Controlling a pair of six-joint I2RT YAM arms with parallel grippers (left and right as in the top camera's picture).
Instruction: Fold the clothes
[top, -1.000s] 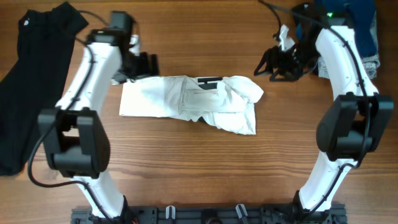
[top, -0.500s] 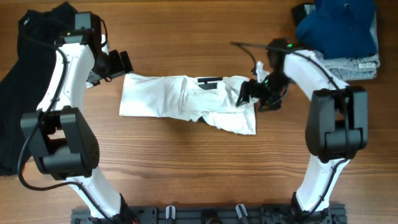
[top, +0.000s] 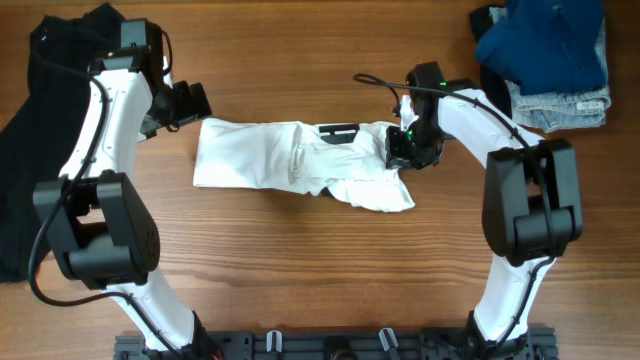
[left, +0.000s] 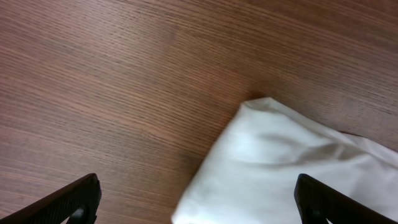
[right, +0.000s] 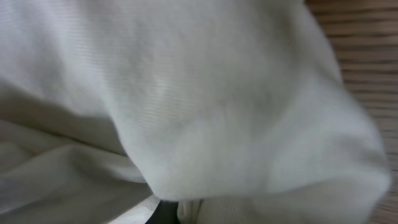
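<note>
the shirt (top: 270, 160) lies bunched on the table (top: 300, 280). the left gripper (top: 198, 101) is wide, by its left corner. the right gripper (top: 405, 150) is on its right end; it grips the cloth.

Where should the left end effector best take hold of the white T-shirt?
Grip the T-shirt at the corner nearest the left end effector, coming from the left: that end lies flat and neatly edged, while the right end is bunched.
</note>
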